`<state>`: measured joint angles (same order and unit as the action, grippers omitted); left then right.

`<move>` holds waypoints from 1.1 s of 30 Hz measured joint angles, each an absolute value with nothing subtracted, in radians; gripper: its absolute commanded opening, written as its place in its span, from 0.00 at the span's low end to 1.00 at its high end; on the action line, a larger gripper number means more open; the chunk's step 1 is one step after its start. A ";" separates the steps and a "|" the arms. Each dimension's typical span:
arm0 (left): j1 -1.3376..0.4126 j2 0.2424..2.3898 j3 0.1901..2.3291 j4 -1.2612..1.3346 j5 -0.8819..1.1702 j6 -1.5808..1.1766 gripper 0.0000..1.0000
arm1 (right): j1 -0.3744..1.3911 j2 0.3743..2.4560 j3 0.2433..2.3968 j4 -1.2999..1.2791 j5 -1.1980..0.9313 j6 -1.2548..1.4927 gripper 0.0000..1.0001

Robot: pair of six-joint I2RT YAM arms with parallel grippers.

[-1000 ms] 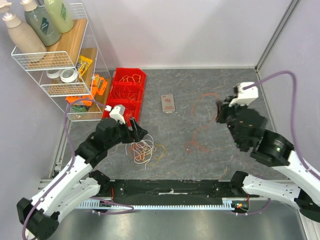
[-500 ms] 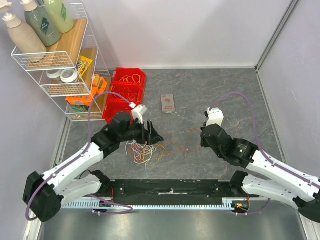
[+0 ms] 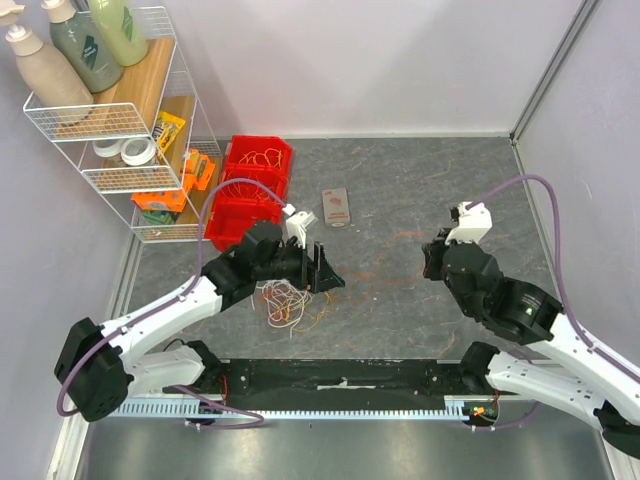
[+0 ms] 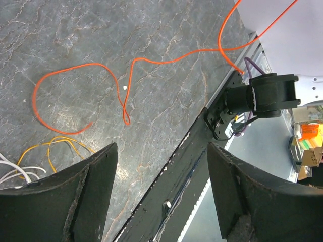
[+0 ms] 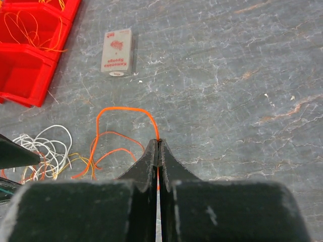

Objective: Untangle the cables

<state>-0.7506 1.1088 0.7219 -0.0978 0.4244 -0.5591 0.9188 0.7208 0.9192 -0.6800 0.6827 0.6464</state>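
Note:
The cables (image 3: 288,303) lie in a tangle of white, yellow and orange wires near the table's front left. One orange cable (image 5: 126,110) runs out of the tangle to my right gripper (image 5: 158,141), which is shut on it. In the top view that gripper (image 3: 432,258) hangs right of centre, with the orange cable (image 3: 395,262) stretched faintly towards it. My left gripper (image 3: 325,270) hovers just right of the tangle, open, with nothing between its fingers (image 4: 96,171). Beneath it the orange cable (image 4: 133,65) loops over the table, with yellow (image 4: 60,143) and white (image 4: 15,171) strands at the left edge.
Red bins (image 3: 250,185) holding more wires stand at the back left, beside a white wire rack (image 3: 120,130) with bottles and tape. A small flat box (image 3: 337,207) lies at mid table. A black rail (image 3: 340,375) borders the near edge. Walls close in behind and to the right.
My left gripper has moved right, from over the tangle to just past it. My right gripper swung down and left towards the tangle, then drew back right, drawing the orange cable out.

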 measured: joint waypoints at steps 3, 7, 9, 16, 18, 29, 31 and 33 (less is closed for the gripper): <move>-0.751 1.120 0.722 -0.095 0.424 -0.559 0.77 | 0.919 0.741 0.884 -0.662 0.672 0.654 0.00; -0.754 1.139 0.723 -0.095 0.424 -0.559 0.77 | 0.918 0.778 0.785 -0.611 0.621 0.673 0.00; -0.754 1.155 0.725 -0.095 0.424 -0.559 0.77 | 0.912 0.810 0.740 -0.583 0.585 0.682 0.00; -0.755 1.275 0.784 -0.132 0.368 -0.559 0.79 | 0.867 0.984 0.661 -0.421 0.391 0.688 0.00; -0.755 1.317 0.807 -0.147 0.335 -0.559 0.80 | 0.847 1.027 0.653 -0.375 0.335 0.688 0.00; -0.755 1.562 0.864 -0.181 0.263 -0.557 0.89 | 0.793 1.161 0.646 -0.257 0.181 0.654 0.00; -0.755 1.587 0.870 -0.186 0.262 -0.552 0.89 | 0.786 1.163 0.642 -0.253 0.173 0.653 0.00; -0.755 1.609 0.875 -0.185 0.260 -0.545 0.84 | 0.780 1.163 0.639 -0.245 0.166 0.650 0.00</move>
<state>-0.7551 1.6093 0.8753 -0.1852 0.2604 -0.5453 0.7795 1.1625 0.6388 -0.2447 0.1661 0.6502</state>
